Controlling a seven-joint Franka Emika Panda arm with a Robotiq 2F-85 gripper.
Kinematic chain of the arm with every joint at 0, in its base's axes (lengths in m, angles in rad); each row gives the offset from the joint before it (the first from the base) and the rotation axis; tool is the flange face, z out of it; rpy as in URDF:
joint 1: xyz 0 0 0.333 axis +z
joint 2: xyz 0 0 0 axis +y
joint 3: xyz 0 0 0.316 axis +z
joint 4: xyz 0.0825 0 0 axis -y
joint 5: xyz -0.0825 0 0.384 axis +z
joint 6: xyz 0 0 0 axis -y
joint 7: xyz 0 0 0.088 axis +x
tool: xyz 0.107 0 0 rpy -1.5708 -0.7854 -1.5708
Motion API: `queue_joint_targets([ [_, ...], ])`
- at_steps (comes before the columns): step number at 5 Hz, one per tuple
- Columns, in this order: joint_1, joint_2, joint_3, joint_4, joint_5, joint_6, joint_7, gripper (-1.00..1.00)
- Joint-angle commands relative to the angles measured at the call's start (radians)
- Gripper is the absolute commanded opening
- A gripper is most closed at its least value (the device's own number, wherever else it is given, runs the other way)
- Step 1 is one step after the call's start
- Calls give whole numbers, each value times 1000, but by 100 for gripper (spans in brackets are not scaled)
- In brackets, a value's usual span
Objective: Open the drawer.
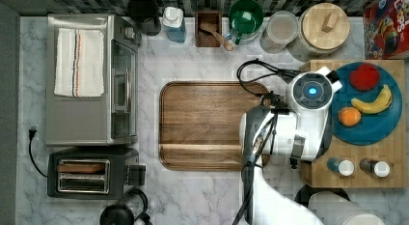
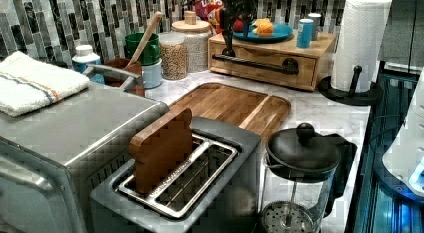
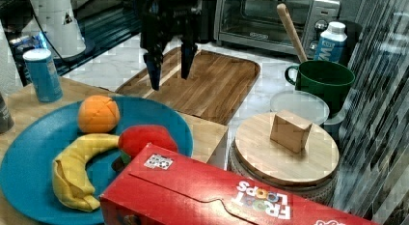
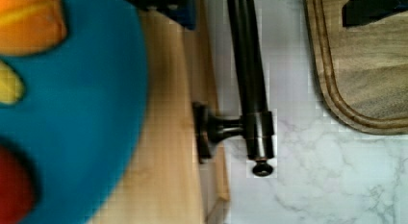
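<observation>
Left view: drawer sitting flush in the light wooden box, black bar handle facing bare marble tabletop. Right view: claw hanging open, gripping nothing, over the brown tray. Wrist view: handle standing clear of the drawer front.

Top view straight overhead; left, right views oblique, sharing the tray.

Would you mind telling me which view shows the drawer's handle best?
The left view: the whole handle runs across the drawer front, with the claw at one end. The wrist view shows one end close up.
</observation>
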Motion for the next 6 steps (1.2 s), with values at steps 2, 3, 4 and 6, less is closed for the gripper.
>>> queue_joint_targets([
  [2, 34, 62, -51, -94, -81, 202, 127, 100],
  [3, 30, 81, -43, -63, -53, 179, 92, 100],
  [4, 53, 90, -42, -75, -39, 196, 130, 100],
  [6, 72, 97, -12, -100, -10, 189, 171, 100],
])
